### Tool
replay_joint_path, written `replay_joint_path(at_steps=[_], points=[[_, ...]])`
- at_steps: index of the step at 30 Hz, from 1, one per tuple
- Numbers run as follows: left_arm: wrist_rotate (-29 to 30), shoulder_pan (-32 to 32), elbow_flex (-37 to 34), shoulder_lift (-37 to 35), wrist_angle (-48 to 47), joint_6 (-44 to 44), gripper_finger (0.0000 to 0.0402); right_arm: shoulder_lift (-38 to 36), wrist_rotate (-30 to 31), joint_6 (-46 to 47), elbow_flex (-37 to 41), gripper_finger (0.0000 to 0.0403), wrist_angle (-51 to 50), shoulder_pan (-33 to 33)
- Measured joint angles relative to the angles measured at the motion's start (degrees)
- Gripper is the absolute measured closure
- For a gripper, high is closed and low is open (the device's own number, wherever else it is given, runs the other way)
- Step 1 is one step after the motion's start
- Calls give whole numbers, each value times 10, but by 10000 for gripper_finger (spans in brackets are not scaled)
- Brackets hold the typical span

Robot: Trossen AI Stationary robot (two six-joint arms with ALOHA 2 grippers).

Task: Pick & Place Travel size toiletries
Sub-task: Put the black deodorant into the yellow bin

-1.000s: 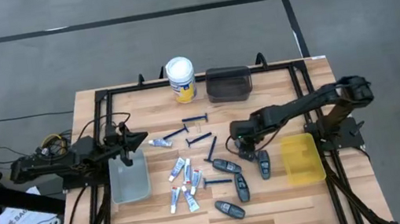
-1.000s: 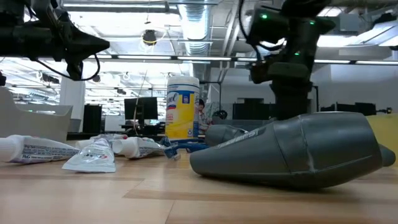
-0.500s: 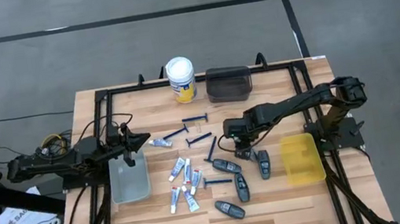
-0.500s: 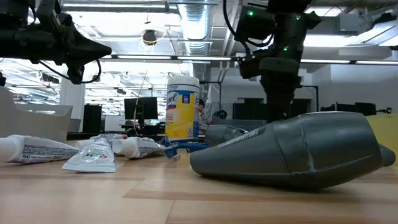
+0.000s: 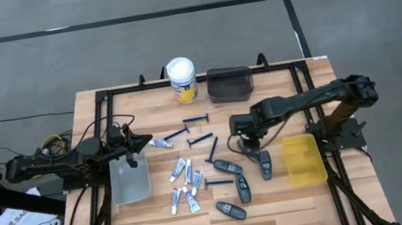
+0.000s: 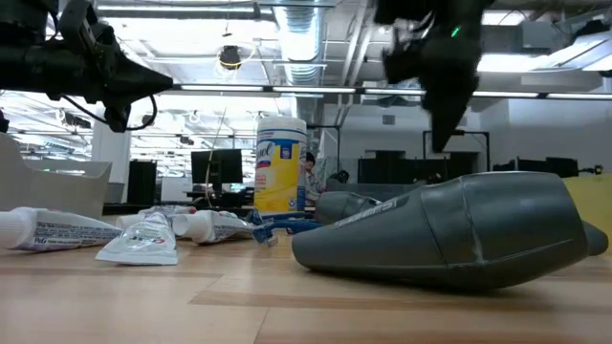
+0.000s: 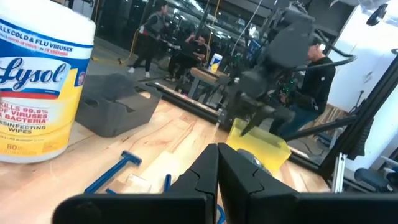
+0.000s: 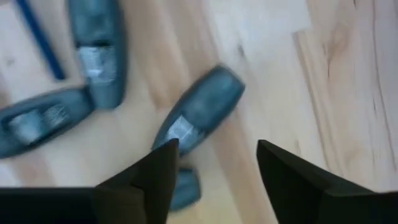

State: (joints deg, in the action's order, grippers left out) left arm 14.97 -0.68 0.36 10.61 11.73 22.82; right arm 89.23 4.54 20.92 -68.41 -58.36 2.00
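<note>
Several dark grey pods point(image 5: 227, 166) lie on the wood right of centre; one pod point(image 6: 449, 229) fills the low view's foreground. White-and-blue tubes point(image 5: 185, 183) lie in a cluster at mid table, and thin blue razors point(image 5: 197, 121) lie beyond them. My right gripper point(image 5: 247, 144) hovers open over the pods; in its wrist view the gripper point(image 8: 217, 168) has a pod point(image 8: 199, 115) just ahead of its fingers. My left gripper point(image 5: 144, 140) is shut and holds nothing, raised above the clear tray's point(image 5: 129, 179) far end. It shows shut in its wrist view point(image 7: 217, 163).
A white-lidded yellow jar point(image 5: 182, 79) and a dark tray point(image 5: 229, 83) stand at the far edge. A yellow tray point(image 5: 303, 159) sits at the right, beside my right arm. Bare wood lies along the near edge. People show in the room beyond point(image 7: 314, 68).
My right gripper has swung a little toward the table's left, then back toward the right. In the low view it has risen somewhat above the pods.
</note>
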Motion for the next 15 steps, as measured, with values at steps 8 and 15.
replay_joint_path(at_steps=[8, 15], points=[[-1, 0, 0, 15, -1, 0, 401, -42, 58, 130, 0, 79, -29, 49], [-1, 0, 0, 19, 0, 0, 401, 4, 96, 152, 31, 58, 32, 53]])
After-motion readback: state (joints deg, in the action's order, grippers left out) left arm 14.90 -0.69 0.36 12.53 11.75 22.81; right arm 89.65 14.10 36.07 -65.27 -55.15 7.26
